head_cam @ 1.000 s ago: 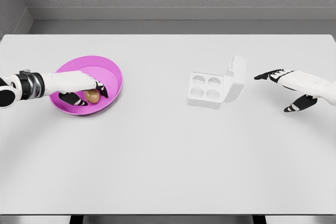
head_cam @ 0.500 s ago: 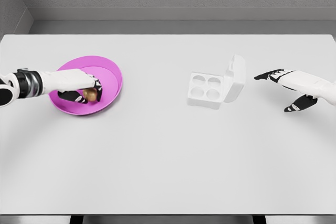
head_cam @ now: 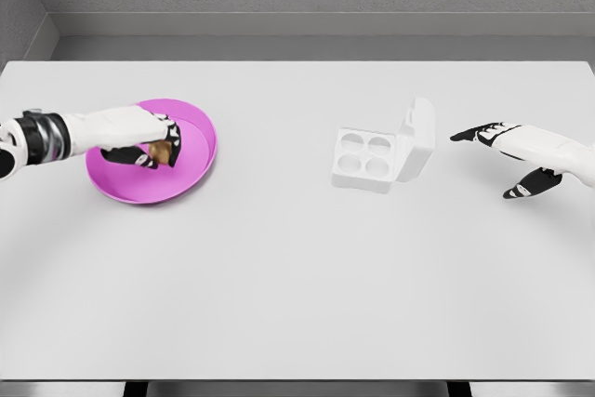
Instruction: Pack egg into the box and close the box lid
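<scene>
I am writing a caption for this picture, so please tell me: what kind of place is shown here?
Most likely a simulated test bench, not a real kitchen: a plain white table against bare grey walls, holding only a pink bowl and an open white egg box. The left hand holds a brown egg above the bowl.

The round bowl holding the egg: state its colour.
Bright pink-magenta shallow bowl, plain and unpatterned, seen in the head view.

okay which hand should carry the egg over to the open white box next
Left. The left hand is already closed around the small brown egg over the shallow pink bowl. The right hand hovers open beside the open white four-cup box, holding nothing, better kept for the lid.
</scene>
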Tool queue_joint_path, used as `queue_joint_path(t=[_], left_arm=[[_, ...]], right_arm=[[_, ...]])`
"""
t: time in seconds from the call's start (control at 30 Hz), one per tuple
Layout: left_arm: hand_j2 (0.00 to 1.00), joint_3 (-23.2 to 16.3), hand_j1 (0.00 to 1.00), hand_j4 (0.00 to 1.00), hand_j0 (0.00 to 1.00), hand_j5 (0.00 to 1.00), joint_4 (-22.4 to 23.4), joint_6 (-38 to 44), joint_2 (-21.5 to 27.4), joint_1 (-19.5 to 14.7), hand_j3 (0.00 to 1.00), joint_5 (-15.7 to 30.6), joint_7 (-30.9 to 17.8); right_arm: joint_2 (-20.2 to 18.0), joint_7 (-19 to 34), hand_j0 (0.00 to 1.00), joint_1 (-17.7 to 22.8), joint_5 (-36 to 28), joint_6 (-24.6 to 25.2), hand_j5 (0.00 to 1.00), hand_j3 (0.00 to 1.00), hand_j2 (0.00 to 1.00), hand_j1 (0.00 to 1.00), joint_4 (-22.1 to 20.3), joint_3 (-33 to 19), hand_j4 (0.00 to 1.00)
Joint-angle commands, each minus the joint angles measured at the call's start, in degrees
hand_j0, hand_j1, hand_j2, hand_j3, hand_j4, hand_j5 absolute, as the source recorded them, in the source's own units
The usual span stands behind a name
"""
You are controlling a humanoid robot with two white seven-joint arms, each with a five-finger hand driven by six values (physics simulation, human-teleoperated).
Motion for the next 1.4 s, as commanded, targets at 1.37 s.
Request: queue_joint_path(t=[1.37], left_arm=[[0.3, 4.88, 0.3, 0.3, 0.3, 0.3, -7.74, -0.05, -18.86, 0.53, 0.3, 0.02, 0.05]], right_arm=[[-0.07, -0.03, 1.0, -0.09, -0.37, 0.14, 1.0, 1.0, 1.0, 1.0, -0.37, -0.02, 1.0]])
